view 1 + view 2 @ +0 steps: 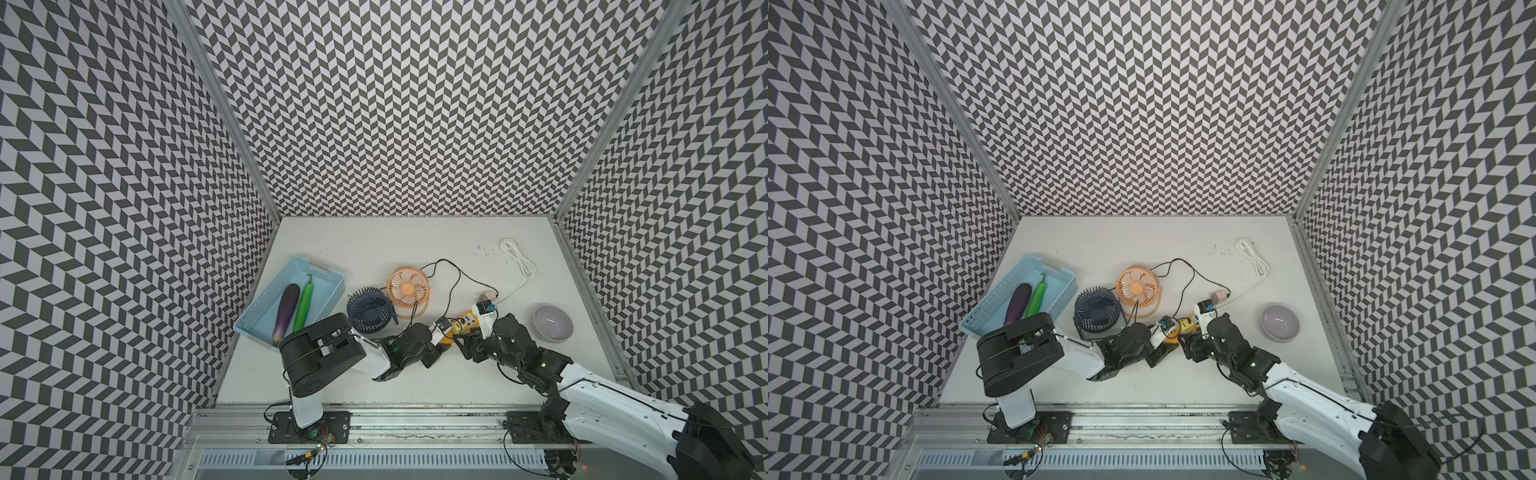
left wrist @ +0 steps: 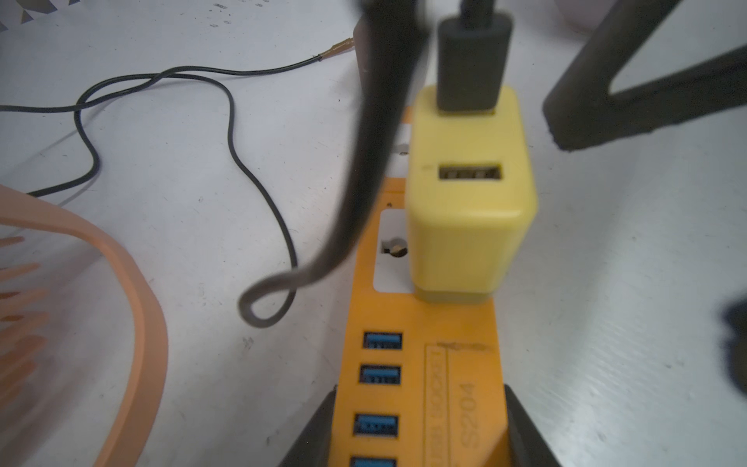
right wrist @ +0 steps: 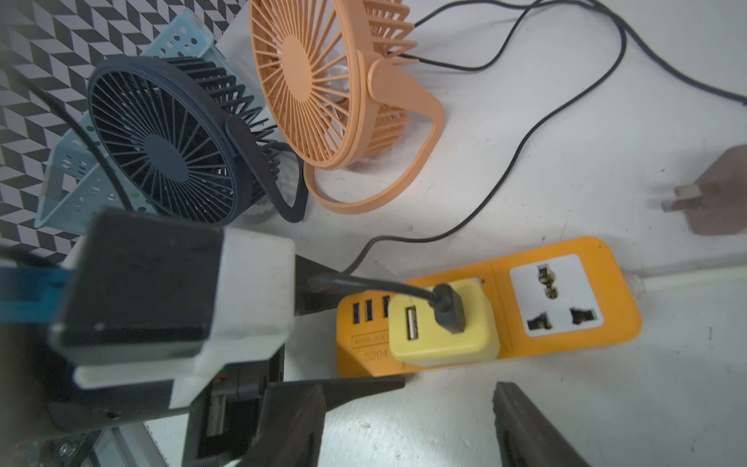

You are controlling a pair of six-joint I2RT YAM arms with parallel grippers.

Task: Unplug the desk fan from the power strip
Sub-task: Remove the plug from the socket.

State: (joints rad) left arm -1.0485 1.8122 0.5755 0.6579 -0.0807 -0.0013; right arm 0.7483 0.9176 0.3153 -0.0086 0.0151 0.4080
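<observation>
The orange power strip lies on the white table. My left gripper is shut on its end with the blue USB ports, one finger on each long side. A yellow USB adapter sits in one white socket with a black cable plugged into it. The second socket holds nothing. Two desk fans stand behind, an orange fan and a dark blue fan. I cannot tell which one the plugged cable feeds. My right gripper is open beside the strip, holding nothing.
A light blue basket with an eggplant and a green vegetable stands at the left. A lavender bowl sits at the right. A loose brownish adapter and the coiled white cord lie behind the strip. Black cables loop between the fans and the strip.
</observation>
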